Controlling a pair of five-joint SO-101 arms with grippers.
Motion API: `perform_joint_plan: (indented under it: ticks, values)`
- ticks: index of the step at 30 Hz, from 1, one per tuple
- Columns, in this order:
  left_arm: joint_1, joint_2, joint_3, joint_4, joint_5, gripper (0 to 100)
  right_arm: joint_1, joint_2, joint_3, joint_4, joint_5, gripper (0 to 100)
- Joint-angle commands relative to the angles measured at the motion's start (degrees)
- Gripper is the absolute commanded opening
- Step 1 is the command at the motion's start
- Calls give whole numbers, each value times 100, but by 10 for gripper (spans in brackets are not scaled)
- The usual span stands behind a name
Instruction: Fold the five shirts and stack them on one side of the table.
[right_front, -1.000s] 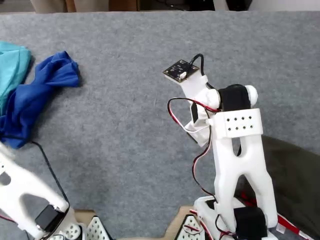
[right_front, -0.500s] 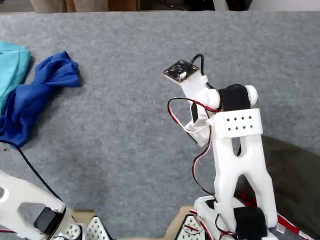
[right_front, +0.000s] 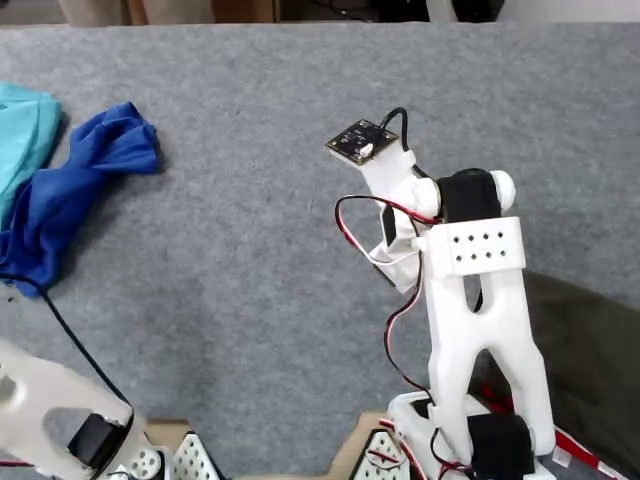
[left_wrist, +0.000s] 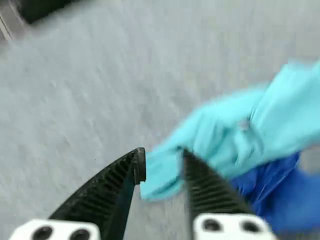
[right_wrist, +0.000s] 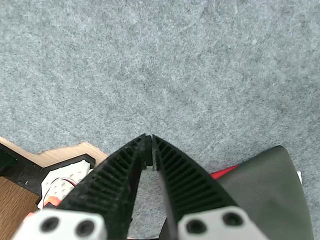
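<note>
Nearest you, the grey felt mat ends at a wooden strip beside the arm bases. Your right gripper hangs over bare felt just past that edge, its jaws pressed together on nothing. A dark cloth lies at the near right side, just beside the right arm. Beyond that arm you have open felt running to the far edge. Over on the left, your left gripper has its jaws apart, with a corner of the light blue shirt showing between them; whether they touch it is unclear. The dark blue shirt lies crumpled against the light blue shirt, both at the left edge.
</note>
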Motion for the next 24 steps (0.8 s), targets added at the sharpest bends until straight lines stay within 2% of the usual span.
perform_joint_plan:
  ticks: [1, 7, 13, 16, 20, 24]
  values:
    - [185, 224, 589, 35, 35, 307, -48, -40, -303, 79, -9, 5]
    - [440, 1481, 589, -571, 35, 284, -48, -40, -303, 79, -9, 5]
    - [378, 2378, 589, -958, 35, 238, -48, -40, -303, 79, -9, 5]
    - [325, 2466, 589, -967, 35, 173, -48, -40, -303, 79, -9, 5]
    - [316, 2466, 466, -905, 35, 10, -48, -40, -303, 79, -9, 5]
    - [273, 2466, -721, -176, 79, 18, -48, -40, -303, 79, -9, 5]
